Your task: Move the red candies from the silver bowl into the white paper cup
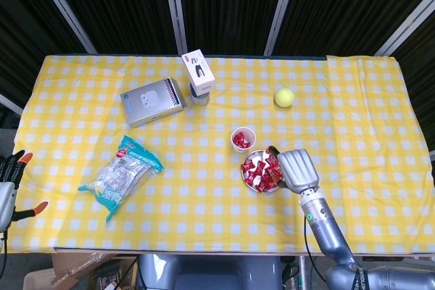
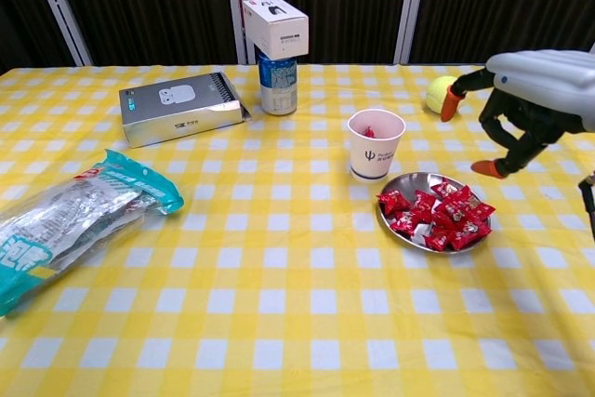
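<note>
Hovering above the right rim of the bowl (image 2: 402,187), the right hand (image 2: 521,104) has its fingers curled and apart, nothing between them. Its orange fingertips (image 2: 450,104) point down and left toward the candies (image 2: 437,215), which lie piled in the bowl below and to the hand's left. In the head view the hand (image 1: 296,170) covers the bowl's right edge. The cup (image 2: 376,144) stands just beyond the bowl, further to the hand's left; a dark logo is printed on its side, too small to read. Red candy shows inside it.

The left hand (image 1: 9,171) sits at the far left edge of the head view, off the desk (image 2: 279,313), partly cut off; it is open and empty.

Far to the right hand's left lie a grey box (image 2: 178,107) with a white figure and small unreadable print, a can (image 2: 277,84) with a white box (image 2: 275,25) balanced on top, and a clear bag (image 2: 70,222) with teal lettering, cut off at the frame edge. A yellow-green ball (image 2: 438,92) rests behind the right hand, partly hidden by a fingertip.
</note>
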